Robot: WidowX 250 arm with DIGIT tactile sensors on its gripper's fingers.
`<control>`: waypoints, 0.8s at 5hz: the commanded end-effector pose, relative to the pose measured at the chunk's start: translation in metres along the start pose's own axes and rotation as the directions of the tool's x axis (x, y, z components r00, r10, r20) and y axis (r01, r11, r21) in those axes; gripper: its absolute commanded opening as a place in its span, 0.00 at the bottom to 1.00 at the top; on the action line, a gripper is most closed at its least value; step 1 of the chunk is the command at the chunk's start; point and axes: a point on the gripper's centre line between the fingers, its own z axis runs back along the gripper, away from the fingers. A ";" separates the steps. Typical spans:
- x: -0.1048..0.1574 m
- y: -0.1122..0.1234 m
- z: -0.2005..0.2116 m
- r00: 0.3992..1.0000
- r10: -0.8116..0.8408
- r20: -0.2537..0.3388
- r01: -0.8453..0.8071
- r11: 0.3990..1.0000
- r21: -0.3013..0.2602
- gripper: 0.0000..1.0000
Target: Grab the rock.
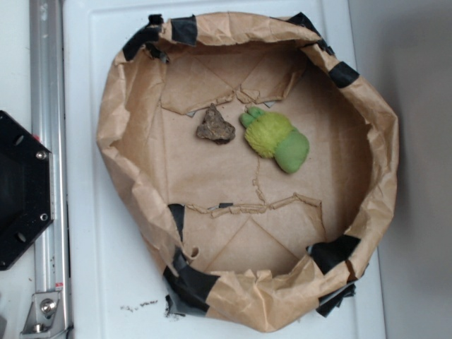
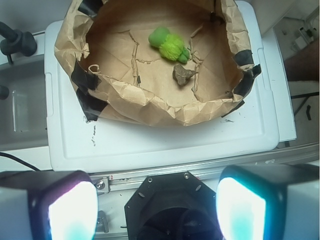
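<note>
Rock looked hard, bumpy and maybe heavy, best pinched across its wide bottom; gripper fingers stood apart and empty

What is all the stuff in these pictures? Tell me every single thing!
rock: one, brown-grey, on the paper floor of the nest, just beside the green toy.
green toy: one, fuzzy yellow-green, near the middle of the nest.
paper nest: one, brown crumpled paper with raised walls, sitting on the white lid.
black tape: several patches, black, stuck around the nest's rim.
white lid: one, white plastic, under the nest.
metal rail: one, silver, along the lid's edge.
robot base: one, black, beside the rail.
end effector: one, two glowing pale finger pads set wide apart, far from the rock, holding nothing.
</note>
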 end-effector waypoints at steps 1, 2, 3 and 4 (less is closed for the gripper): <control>0.000 0.000 0.000 1.000 0.000 0.000 0.000 1.000 0.000 1.00; 0.047 0.025 -0.015 0.980 -0.160 0.116 0.154 0.986 0.064 1.00; 0.076 0.035 -0.050 0.974 -0.225 0.017 0.225 0.973 -0.045 1.00; 0.102 0.035 -0.096 0.946 -0.322 0.019 0.323 0.944 -0.065 1.00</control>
